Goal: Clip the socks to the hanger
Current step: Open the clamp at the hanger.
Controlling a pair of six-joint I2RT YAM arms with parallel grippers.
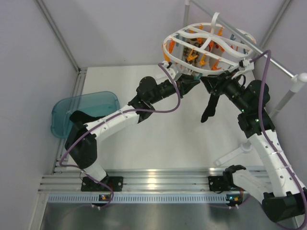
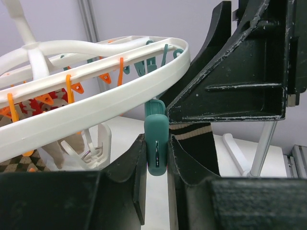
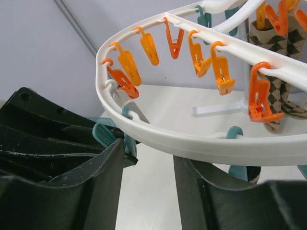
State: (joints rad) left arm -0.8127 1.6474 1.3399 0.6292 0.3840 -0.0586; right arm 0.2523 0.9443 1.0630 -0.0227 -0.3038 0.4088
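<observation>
The white oval hanger (image 1: 206, 45) hangs at the back right, fringed with orange and teal clips. My left gripper (image 2: 157, 143) is shut on a teal clip (image 2: 157, 160) that dangles under the ring (image 2: 96, 110), with both jaws pressed against its sides. A black sock (image 2: 199, 143) with tan-and-white stripes hangs just behind that clip; its top is hidden. From above, the sock (image 1: 209, 108) droops below my right gripper (image 1: 207, 82). My right gripper (image 3: 148, 153) stands open under the ring (image 3: 192, 139), nothing between its fingers.
A brown patterned sock (image 3: 273, 96) hangs inside the hanger. A teal translucent bin (image 1: 84, 112) sits at the left. The grey pole stand (image 1: 283, 103) rises at the right, with its white foot (image 1: 235, 155) on the table.
</observation>
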